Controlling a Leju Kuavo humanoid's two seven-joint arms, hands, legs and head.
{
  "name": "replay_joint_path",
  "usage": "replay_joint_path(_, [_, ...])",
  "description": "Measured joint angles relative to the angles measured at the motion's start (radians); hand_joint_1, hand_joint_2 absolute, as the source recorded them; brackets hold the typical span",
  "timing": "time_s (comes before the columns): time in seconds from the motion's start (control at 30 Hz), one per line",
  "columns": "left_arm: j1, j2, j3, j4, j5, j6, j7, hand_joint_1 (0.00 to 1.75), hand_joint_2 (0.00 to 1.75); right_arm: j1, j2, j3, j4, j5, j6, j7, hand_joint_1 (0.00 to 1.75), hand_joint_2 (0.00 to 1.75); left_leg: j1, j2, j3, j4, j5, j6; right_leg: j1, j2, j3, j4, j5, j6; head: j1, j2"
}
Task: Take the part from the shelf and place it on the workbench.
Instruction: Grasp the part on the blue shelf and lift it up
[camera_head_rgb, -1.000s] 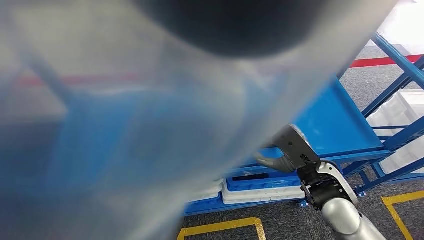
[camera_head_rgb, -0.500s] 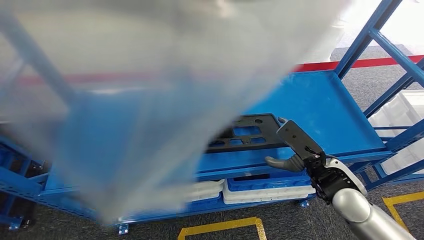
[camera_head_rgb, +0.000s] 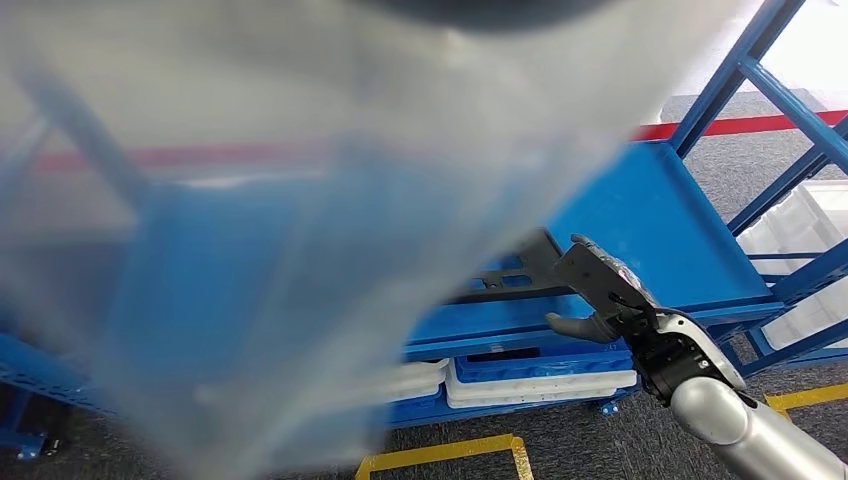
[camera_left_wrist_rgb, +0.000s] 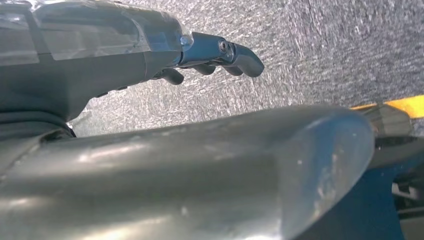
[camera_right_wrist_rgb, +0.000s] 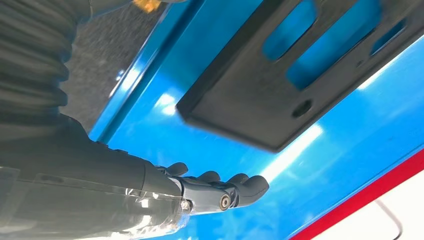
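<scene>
Reaching for the part on the shelf

My right hand (camera_head_rgb: 597, 300), empty with fingers apart, sits just beside the black part (camera_right_wrist_rgb: 280, 90) on the blue shelf (camera_head_rgb: 660, 215); better slide under its near edge first.

Part (camera_right_wrist_rgb: 260, 95): flat black plate, slotted cutouts plus a small round hole, lying flat on the blue shelf (camera_head_rgb: 660, 230) surface near the front edge. In the head view the part (camera_head_rgb: 515, 275) is half hidden behind a blurred translucent shape. Shelf is a blue metal rack with slanted uprights.
</scene>
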Motion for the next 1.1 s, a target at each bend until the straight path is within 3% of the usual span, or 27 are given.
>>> replay_joint_path(0.17, [0.001,-0.015,0.000,0.000,0.001,-0.021,0.023,0.00,0.00,0.040,-0.072,-0.023,-0.059,0.029,0.004,0.049,0.00,1.75,-0.001,-0.005,0.000,0.000,0.000,0.000,-0.002,0.000,0.000,0.000,0.000,0.001,0.000,0.000])
replay_joint_path(0.33, [0.002,-0.024,-0.002,0.000,-0.001,-0.036,0.070,0.00,0.00,0.092,-0.124,-0.075,-0.134,0.090,0.110,0.050,0.00,1.75,-0.002,-0.006,0.000,0.000,0.000,0.000,-0.002,-0.002,0.001,0.000,-0.001,0.002,0.000,0.000])
replay_joint_path(0.53, [0.002,-0.017,-0.006,0.003,0.042,0.000,0.015,0.00,0.00,0.050,-0.114,-0.089,-0.209,0.192,0.243,0.050,0.00,1.75,-0.002,-0.002,0.001,0.000,0.000,0.000,-0.002,-0.002,0.002,0.000,-0.001,0.002,0.000,0.000])
replay_joint_path(0.87, [0.001,-0.012,-0.005,0.007,0.038,0.021,0.025,0.00,0.00,-0.047,-0.080,-0.030,-0.265,0.458,0.396,0.051,0.00,1.75,-0.002,0.008,0.001,0.000,0.000,0.001,-0.002,0.002,0.002,0.000,-0.001,0.002,0.001,0.000])
replay_joint_path(1.1, [0.001,-0.013,-0.005,0.007,0.038,0.021,0.021,0.00,0.00,-0.050,-0.077,-0.020,-0.270,0.481,0.410,0.051,0.00,1.75,-0.002,0.008,0.001,0.000,0.000,0.001,-0.002,0.002,0.002,0.000,-0.001,0.002,0.001,0.000])
